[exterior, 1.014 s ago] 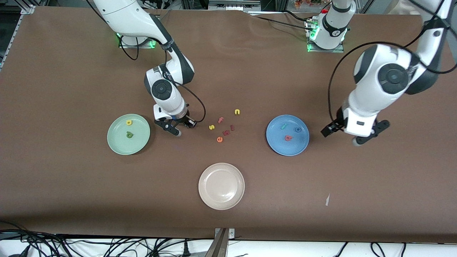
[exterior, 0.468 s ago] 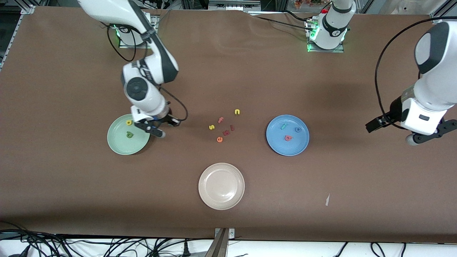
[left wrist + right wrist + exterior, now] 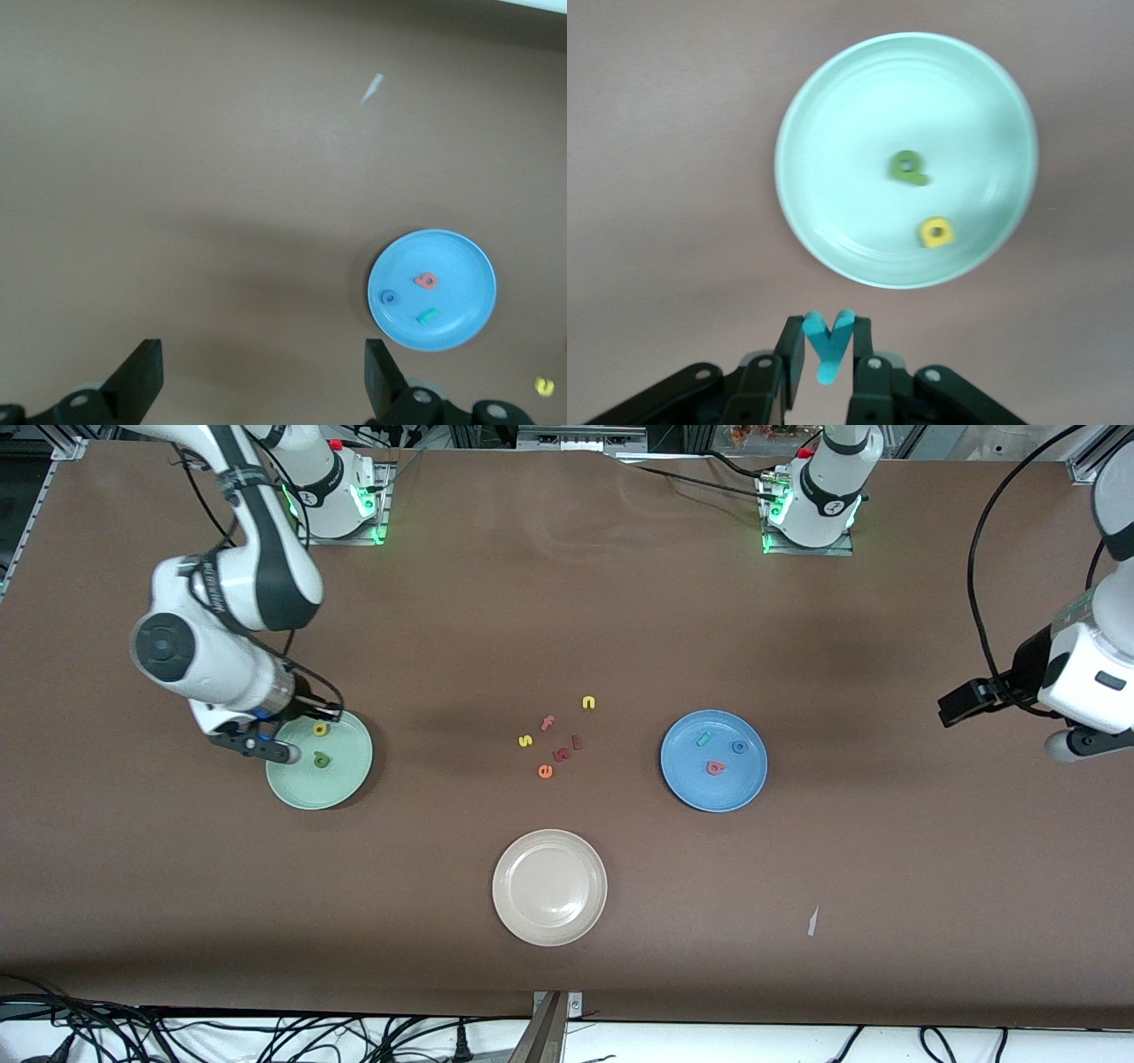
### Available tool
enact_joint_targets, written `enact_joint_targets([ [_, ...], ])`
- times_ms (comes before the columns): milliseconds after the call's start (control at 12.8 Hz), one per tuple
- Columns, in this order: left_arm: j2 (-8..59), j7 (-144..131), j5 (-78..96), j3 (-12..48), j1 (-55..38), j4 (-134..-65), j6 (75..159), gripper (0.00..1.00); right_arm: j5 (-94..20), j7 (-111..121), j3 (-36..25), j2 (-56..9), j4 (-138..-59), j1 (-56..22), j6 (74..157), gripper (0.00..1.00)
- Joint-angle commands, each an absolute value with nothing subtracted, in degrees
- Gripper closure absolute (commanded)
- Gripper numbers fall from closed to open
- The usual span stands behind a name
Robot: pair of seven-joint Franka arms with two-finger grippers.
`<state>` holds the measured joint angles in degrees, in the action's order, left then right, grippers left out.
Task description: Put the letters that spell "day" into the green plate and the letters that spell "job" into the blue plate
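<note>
- Table [image 3: 567, 602]: covered in matt brown, looks like felt or cloth, faintly mottled.
- Green plate [image 3: 347, 784], blue plate [image 3: 687, 784], beige plate [image 3: 523, 921]: smooth and glossy, like plastic or glazed ware; light glints off the beige one.
- Letters, such as the teal y [image 3: 827, 345]: matt, soft-looking foam or plastic.
- Arms: glossy white shells with black joints.
- Right gripper [image 3: 824, 367] fingers [image 3: 793, 354]: matt black.
- Cables: black, rubbery.

Under my right gripper [image 3: 826, 354], the pale mint-green round plate [image 3: 824, 133] lies mostly bare; only the dark green letter [image 3: 907, 167] and yellow letter [image 3: 935, 232] occupy it.
</note>
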<state>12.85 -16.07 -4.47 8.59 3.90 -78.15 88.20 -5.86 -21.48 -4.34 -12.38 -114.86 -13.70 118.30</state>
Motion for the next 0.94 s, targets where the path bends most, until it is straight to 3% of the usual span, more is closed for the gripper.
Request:
enact_joint_targets([
  [0,14.1,-5.6,2.1,-0.4,-0.6,-73.7,82.8,0.0,-5.8,-20.3,-3.4,-10.1,-116.7,-12.2,117.3,0.01],
  [468,13.4,-2.1,3.2,-1.7,-0.9,-71.9,82.0,0.0,-5.8,-20.3,-3.3,-9.0,-114.3,-12.2,117.1,0.0],
  [858,11.7,-1.6,3.5,-1.9,-0.9,-73.6,82.2,0.01,-1.2,-19.4,-3.2,-3.7,-104.6,-12.3,104.5,0.0],
])
